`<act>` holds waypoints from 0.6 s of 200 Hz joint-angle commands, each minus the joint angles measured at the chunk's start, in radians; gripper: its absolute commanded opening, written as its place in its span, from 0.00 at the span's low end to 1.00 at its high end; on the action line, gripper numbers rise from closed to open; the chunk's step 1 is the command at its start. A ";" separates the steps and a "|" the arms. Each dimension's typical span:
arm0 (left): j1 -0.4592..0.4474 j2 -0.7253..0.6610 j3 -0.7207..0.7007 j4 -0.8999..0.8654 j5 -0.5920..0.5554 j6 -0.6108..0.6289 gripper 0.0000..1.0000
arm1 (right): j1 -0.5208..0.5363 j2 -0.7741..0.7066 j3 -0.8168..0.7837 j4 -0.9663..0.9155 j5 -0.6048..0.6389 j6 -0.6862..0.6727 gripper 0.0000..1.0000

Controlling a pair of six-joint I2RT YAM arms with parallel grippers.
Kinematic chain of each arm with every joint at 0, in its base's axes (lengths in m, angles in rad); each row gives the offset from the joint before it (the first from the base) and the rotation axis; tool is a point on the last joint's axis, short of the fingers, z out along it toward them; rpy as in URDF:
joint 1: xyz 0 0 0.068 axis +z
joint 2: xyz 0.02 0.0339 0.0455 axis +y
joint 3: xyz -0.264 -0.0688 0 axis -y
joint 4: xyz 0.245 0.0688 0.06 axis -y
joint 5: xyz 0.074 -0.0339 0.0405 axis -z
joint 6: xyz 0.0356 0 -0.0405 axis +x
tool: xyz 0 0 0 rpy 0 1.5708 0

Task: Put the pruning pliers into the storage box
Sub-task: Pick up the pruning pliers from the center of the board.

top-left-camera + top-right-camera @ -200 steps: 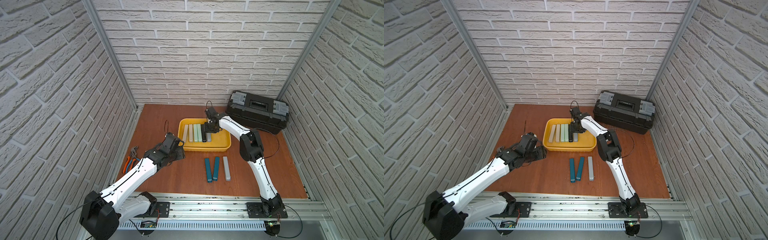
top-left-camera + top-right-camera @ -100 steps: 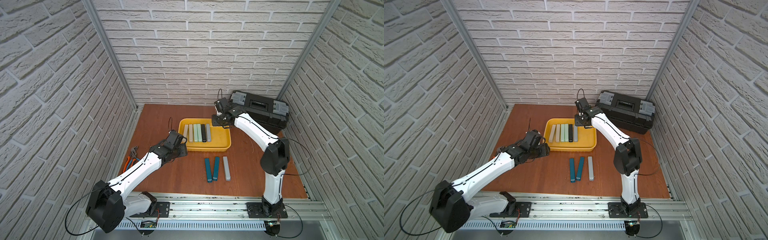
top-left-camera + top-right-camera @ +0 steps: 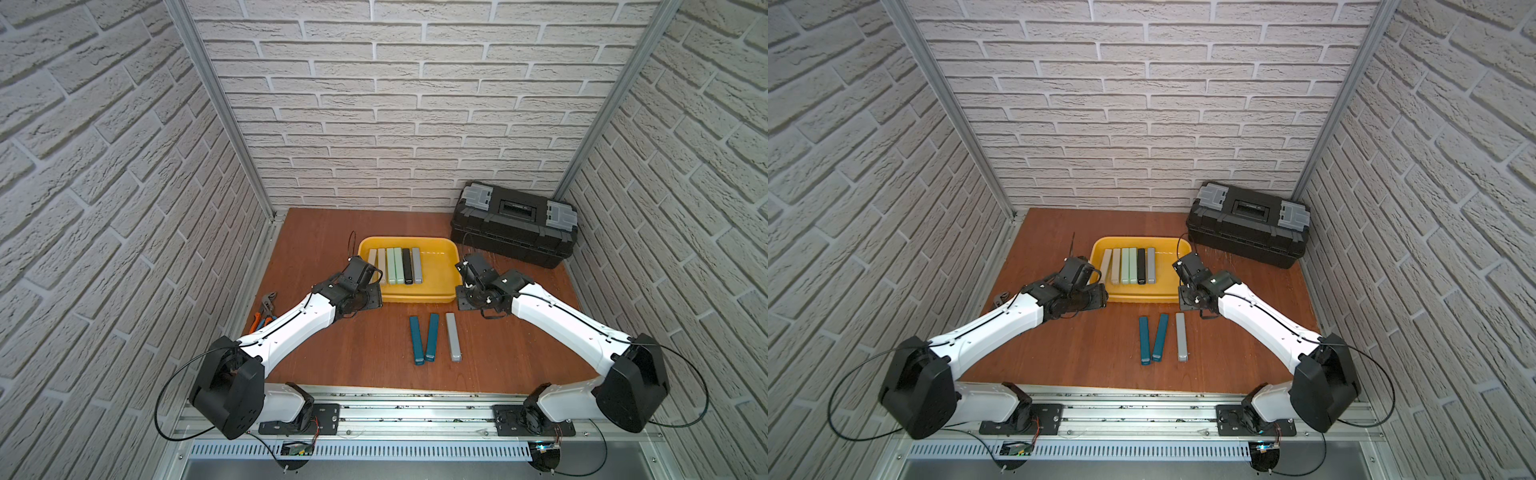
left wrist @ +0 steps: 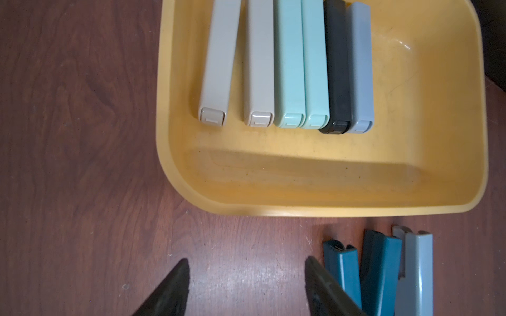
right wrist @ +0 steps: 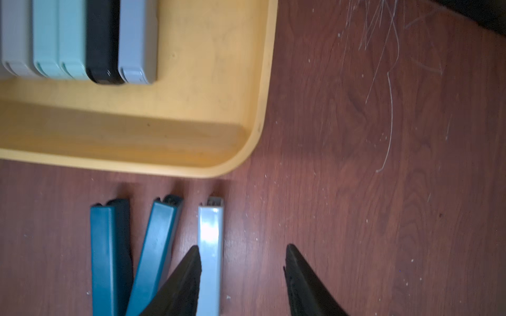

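You are between placements: six of the pruning pliers lie side by side in the yellow storage box (two beige, two mint, one black, one grey, crowded toward one half). Three more lie on the wooden table just in front of its near rim: two teal bars converging at their near ends, and a grey bar beside them. Your right gripper hangs by the grey bar, jaws moderately apart and empty; in its wrist view one finger overlaps that bar's edge, though you cannot tell whether it touches. Your left gripper is likewise spread and empty, one finger showing just beside the outer teal bar. The next move looks like a pick: shift the right gripper sideways until the grey bar sits between the jaws, lower, close, then carry it to the box's free half.
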 commanded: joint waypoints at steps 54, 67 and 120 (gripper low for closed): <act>-0.017 -0.004 0.016 0.023 0.003 0.001 0.67 | 0.151 0.034 -0.167 0.087 -0.063 0.187 0.55; -0.020 -0.008 0.015 0.021 0.003 0.000 0.67 | 0.168 0.060 -0.167 0.104 -0.063 0.204 0.56; -0.019 -0.028 0.010 0.007 -0.001 0.002 0.67 | 0.176 0.155 -0.176 0.170 -0.071 0.218 0.58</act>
